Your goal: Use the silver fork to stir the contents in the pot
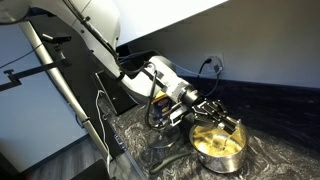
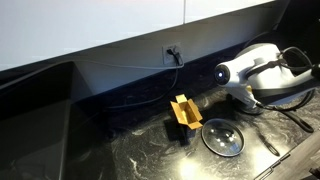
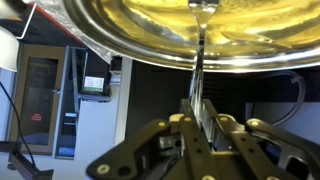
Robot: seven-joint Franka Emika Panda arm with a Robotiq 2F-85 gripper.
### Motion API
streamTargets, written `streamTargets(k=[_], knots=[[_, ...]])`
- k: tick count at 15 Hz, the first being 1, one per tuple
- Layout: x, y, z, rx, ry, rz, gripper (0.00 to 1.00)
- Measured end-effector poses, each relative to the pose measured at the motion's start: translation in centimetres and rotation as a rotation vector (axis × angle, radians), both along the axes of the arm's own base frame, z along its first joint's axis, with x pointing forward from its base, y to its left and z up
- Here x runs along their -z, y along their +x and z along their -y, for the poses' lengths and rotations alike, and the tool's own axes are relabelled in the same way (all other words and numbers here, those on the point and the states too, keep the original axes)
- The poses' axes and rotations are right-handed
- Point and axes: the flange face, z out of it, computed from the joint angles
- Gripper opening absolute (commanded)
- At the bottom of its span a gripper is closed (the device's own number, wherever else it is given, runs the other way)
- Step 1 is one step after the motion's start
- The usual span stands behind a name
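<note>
**A:** In an exterior view, what could go wrong?

**B:** The gripper point(image 1: 227, 121) hangs over the pot point(image 1: 226, 163), which stands on a dark marbled counter point(image 1: 272, 160). The contents point(image 1: 212, 140) lie pale yellow inside. I judge that a wide sweep could knock the wall and slide the pot, or flick food over the rim. No writing is legible.

**A:** And in an exterior view with the wall socket?

**B:** The arm point(image 2: 262, 68) shows, near a round lid point(image 2: 222, 137) and a yellow-brown object point(image 2: 183, 112). The pot is partly hidden, the pincer is out of sight, and nothing can be read.

**A:** The wrist view?

**B:** The fingers point(image 3: 187, 125) are nearly together, clamped on the handle of the silver fork point(image 3: 200, 60), whose tip reaches into the pot. If the tines drag on lumps, that thin handle might twist or slip. A small green panel point(image 3: 95, 87) is too blurred to read.
</note>
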Motion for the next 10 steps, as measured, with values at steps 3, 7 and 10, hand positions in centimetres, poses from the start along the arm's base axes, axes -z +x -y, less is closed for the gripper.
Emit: streamTargets(k=[3, 7, 10], knots=[[-0.2, 0.4, 0.4, -0.037, -0.047, 0.068, 0.04], [-0.5, 1.0, 0.6, -0.08, -0.087, 0.16, 0.04], [-0.9, 1.5, 0.5, -0.076, -0.06, 0.173, 0.04]])
